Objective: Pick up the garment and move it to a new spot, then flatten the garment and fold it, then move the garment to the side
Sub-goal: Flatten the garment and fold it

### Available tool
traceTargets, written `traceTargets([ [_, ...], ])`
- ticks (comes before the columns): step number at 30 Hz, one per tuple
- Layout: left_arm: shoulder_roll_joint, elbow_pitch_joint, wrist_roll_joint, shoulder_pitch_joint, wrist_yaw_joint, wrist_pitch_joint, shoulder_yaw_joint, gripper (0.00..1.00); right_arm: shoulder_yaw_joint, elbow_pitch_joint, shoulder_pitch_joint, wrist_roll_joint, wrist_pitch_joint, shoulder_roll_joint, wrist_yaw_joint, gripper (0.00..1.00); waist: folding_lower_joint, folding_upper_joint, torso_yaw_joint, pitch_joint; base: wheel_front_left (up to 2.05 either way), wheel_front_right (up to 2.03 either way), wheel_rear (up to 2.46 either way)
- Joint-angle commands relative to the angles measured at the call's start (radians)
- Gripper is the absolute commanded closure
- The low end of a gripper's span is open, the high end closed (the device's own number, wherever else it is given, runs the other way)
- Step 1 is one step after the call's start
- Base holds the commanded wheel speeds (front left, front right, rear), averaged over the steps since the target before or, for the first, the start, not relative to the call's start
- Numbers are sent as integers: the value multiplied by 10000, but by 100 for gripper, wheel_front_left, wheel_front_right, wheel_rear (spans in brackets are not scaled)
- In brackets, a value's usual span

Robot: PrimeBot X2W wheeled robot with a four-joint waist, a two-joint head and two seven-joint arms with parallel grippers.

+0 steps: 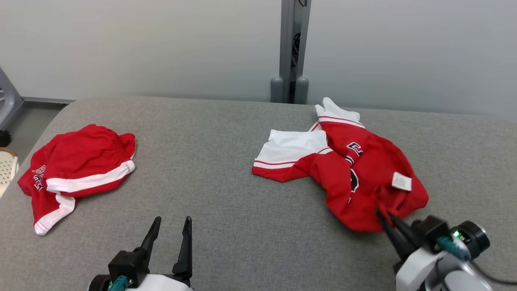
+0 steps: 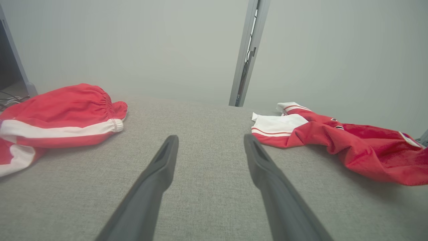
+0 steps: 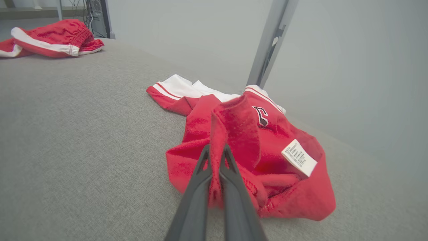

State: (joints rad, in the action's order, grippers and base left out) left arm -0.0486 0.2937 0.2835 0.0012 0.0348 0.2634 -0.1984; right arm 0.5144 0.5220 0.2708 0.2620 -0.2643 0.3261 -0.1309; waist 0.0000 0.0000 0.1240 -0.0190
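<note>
A crumpled red garment (image 1: 355, 173) with white trim and a white label lies on the right of the grey table (image 1: 226, 161). My right gripper (image 1: 381, 213) is shut on a fold of its near edge; in the right wrist view the red cloth (image 3: 234, 134) is pinched between the two fingers (image 3: 197, 187) and stands up above them. My left gripper (image 1: 171, 224) stands open over bare table near the front, holding nothing; in the left wrist view its fingers (image 2: 160, 167) are spread wide, and the garment (image 2: 334, 137) lies to their right.
A second red garment (image 1: 76, 169) with a white stripe lies bunched at the table's left edge. A grey post (image 1: 291, 48) rises behind the table against a pale wall. The floor and a pale basket (image 1: 6, 165) show at far left.
</note>
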Motion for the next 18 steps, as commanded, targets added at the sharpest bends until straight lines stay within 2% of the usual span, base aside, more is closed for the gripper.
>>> traceTargets([
  [1,-36,-16,95,82,32,10,14,0,446,-175,-181,-247,-7,310,0,100,0,0,-70,-78,0,0,0],
  [2,-35,-19,92,93,44,10,11,0,875,-254,-235,-409,-7,545,0,100,0,0,-99,-115,0,0,0],
  [3,-35,-19,92,93,44,10,11,0,875,-254,-235,-409,-7,545,0,100,0,0,-99,-115,0,0,0],
  [13,-33,-60,209,109,97,10,-45,0,4835,-517,43,-674,-8,2658,2,100,0,0,-198,-388,0,0,0],
  [16,-36,-91,244,150,105,10,-66,0,5503,-295,213,-443,-8,3063,0,100,0,0,-204,-436,0,0,0],
  [18,-32,-124,245,183,104,10,-71,0,5604,-162,272,-155,-8,3150,0,100,0,0,-209,-459,0,0,0],
])
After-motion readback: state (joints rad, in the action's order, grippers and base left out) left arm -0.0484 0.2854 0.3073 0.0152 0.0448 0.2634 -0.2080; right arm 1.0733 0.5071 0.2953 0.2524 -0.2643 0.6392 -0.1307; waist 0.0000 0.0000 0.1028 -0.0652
